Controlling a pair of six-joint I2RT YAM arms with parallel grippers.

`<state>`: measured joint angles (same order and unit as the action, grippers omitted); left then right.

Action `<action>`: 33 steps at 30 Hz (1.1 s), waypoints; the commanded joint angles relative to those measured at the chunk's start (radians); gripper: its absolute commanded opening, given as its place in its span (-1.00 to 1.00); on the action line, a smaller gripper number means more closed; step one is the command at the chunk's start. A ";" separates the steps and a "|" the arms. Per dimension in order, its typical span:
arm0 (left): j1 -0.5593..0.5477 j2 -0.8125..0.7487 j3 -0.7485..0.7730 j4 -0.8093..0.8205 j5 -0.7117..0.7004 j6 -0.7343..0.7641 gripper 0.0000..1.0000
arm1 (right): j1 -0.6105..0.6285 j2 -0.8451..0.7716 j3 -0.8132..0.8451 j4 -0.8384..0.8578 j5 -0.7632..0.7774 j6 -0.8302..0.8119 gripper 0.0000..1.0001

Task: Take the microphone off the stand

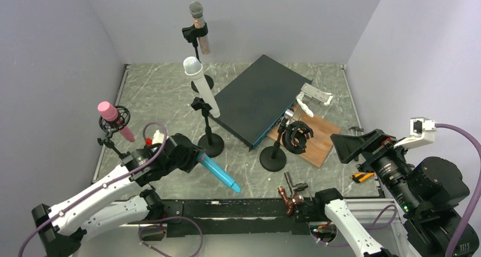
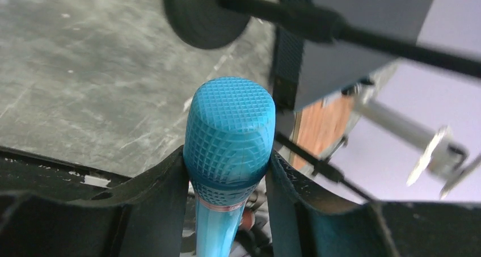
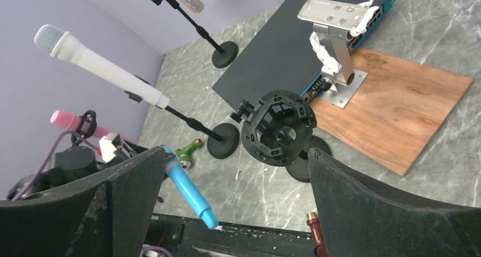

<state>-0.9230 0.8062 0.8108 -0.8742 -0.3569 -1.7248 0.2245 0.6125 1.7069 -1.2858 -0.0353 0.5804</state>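
Note:
My left gripper (image 1: 192,156) is shut on the head of a blue microphone (image 1: 219,174). It holds the microphone in the air above the table's near edge, tail end pointing down to the right. In the left wrist view the mesh head (image 2: 230,129) sits clamped between both fingers (image 2: 156,206). The black shock-mount stand (image 1: 296,137) at centre right holds no microphone, and it also shows in the right wrist view (image 3: 279,126). My right gripper (image 3: 235,203) is open and empty, hovering right of that stand. The blue microphone also shows in the right wrist view (image 3: 188,190).
A white microphone (image 1: 201,87), a grey-headed one (image 1: 198,27) at the back and a pink one (image 1: 113,118) at the left sit in stands. A dark box (image 1: 258,98) and a wooden board (image 1: 319,139) with a metal bracket (image 1: 313,95) lie at the right. A copper fitting (image 1: 290,201) lies at the near edge.

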 commanded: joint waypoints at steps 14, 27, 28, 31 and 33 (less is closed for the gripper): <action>0.422 0.277 -0.005 0.077 0.098 0.274 -1.00 | 0.004 0.010 0.014 0.013 0.032 0.069 0.94; 0.638 0.669 0.363 0.102 0.039 0.993 -1.00 | 0.006 0.109 0.139 -0.068 0.014 0.022 0.95; 0.659 0.673 0.368 0.123 0.053 1.011 -1.00 | 0.006 0.112 0.147 -0.072 0.011 0.017 0.95; 0.691 0.675 0.369 0.232 0.110 1.093 -1.00 | 0.005 0.112 0.146 -0.078 0.012 -0.006 0.96; 0.701 0.701 0.416 0.242 0.141 1.147 -1.00 | 0.006 0.122 0.147 -0.085 0.025 -0.008 0.98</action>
<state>-0.2329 1.4979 1.1446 -0.7433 -0.2996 -0.7540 0.2245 0.7136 1.8301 -1.3476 -0.0090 0.5995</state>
